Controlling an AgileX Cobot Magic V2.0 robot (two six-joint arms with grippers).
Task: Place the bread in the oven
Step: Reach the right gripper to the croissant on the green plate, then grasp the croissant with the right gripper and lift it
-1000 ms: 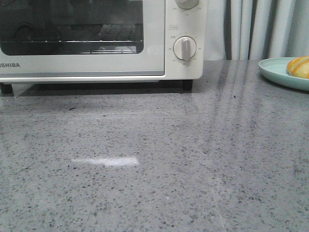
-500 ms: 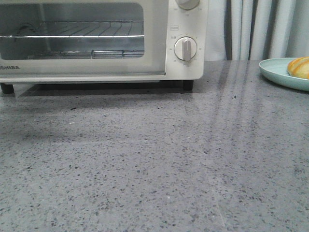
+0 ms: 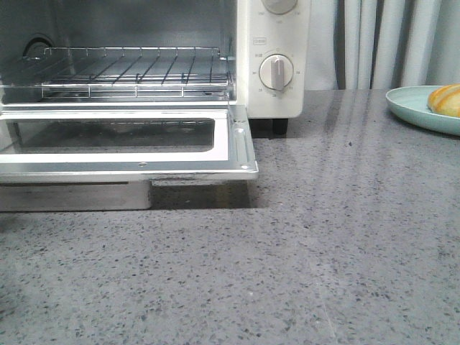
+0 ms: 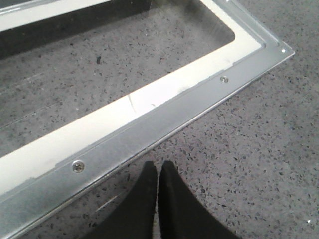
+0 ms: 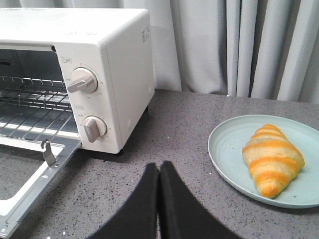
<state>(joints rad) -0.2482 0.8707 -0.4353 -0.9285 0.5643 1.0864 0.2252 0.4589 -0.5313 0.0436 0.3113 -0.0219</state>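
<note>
The cream-white oven (image 3: 277,57) stands at the back left with its glass door (image 3: 129,147) folded down flat and the wire rack (image 3: 133,70) showing inside. It also shows in the right wrist view (image 5: 117,74). The bread (image 5: 271,158), golden-brown with cream stripes, lies on a pale teal plate (image 5: 227,149); only its end shows in the front view (image 3: 445,99). My left gripper (image 4: 158,167) is shut and empty, just off the door's metal edge (image 4: 164,117). My right gripper (image 5: 159,168) is shut and empty, above the counter between oven and plate.
The teal plate (image 3: 410,108) sits at the right edge of the grey speckled counter (image 3: 323,251). Pale curtains (image 3: 381,39) hang behind. The open door juts out over the counter at the left. Neither arm shows in the front view.
The oven door has swung from shut to fully down and flat, baring the wire rack. The plate and bread have not moved.
</note>
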